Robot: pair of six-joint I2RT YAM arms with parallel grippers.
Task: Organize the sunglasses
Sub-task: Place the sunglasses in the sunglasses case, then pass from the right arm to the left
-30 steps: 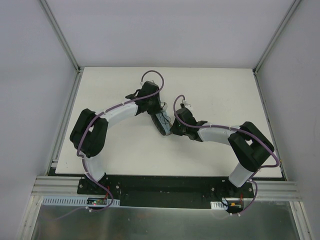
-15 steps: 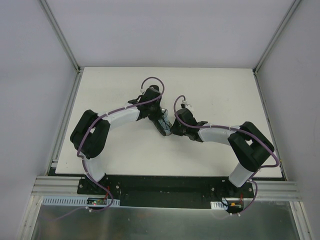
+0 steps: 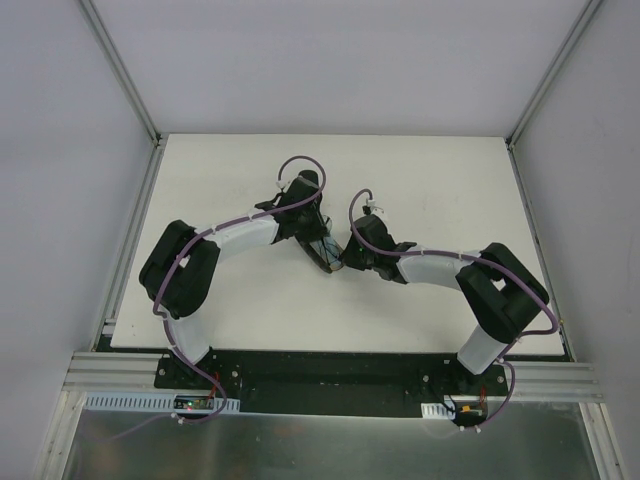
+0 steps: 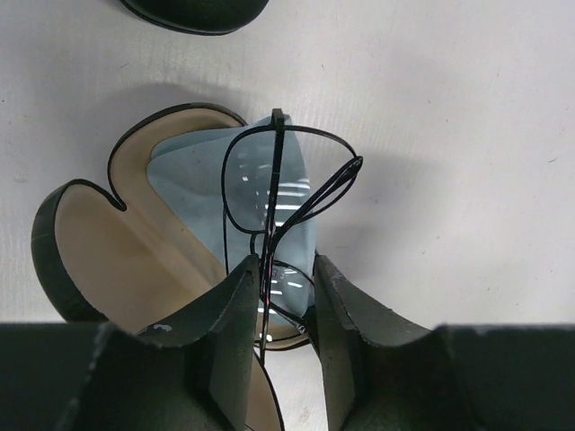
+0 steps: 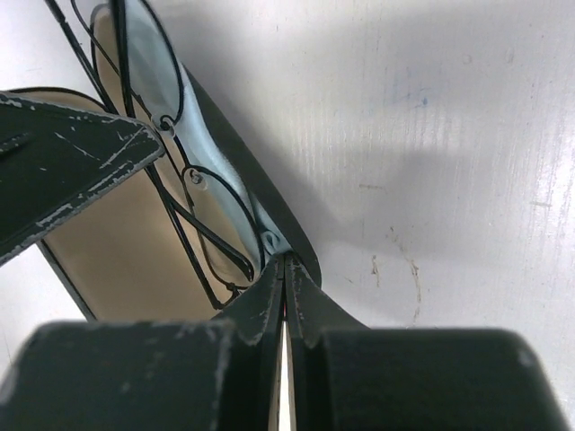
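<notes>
The wire-framed sunglasses (image 4: 269,193) lie folded on a light-blue cloth (image 4: 193,189) inside an open black case (image 4: 99,242) with tan lining. My left gripper (image 4: 286,301) hangs just over them. Its jaws stand slightly apart, with the thin frame running between them close to the left finger. In the top view the left gripper (image 3: 322,245) and right gripper (image 3: 343,262) meet over the case (image 3: 327,258) at mid-table. My right gripper (image 5: 286,262) is shut, its tips pressed against the case's dark rim (image 5: 243,162) beside the sunglasses (image 5: 144,54).
A second black case (image 4: 193,11) lies just beyond the open one, cut off by the top edge of the left wrist view. The white table (image 3: 450,170) is bordered by metal rails, and both arms crowd its middle.
My left gripper's jaws have parted around the sunglasses' frame after being shut, and its wrist has dropped slightly toward the case. The right arm has barely moved.
</notes>
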